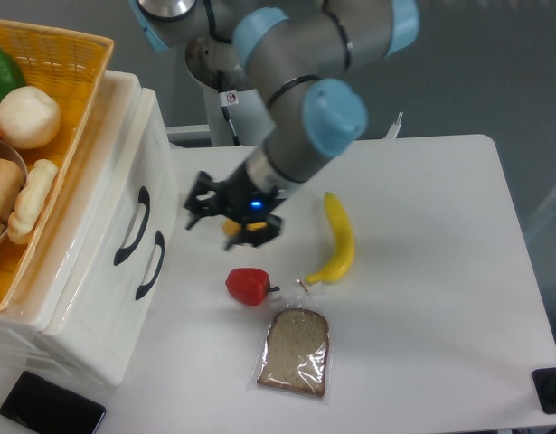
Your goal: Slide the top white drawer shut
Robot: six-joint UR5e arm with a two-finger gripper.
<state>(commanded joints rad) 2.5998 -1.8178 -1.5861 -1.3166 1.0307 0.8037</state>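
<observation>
One drawer (124,203), the top, looks nearly flush. Gripper (198,201) hovers just beside its handle (132,226), holding nothing; finger spread unclear. Next: press the front inward.

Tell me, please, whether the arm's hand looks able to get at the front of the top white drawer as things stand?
Probably yes. The hand sits just right of the top white drawer, facing its black handle, and nothing lies in between. The pepper, banana and bread all lie on its other side.
</observation>
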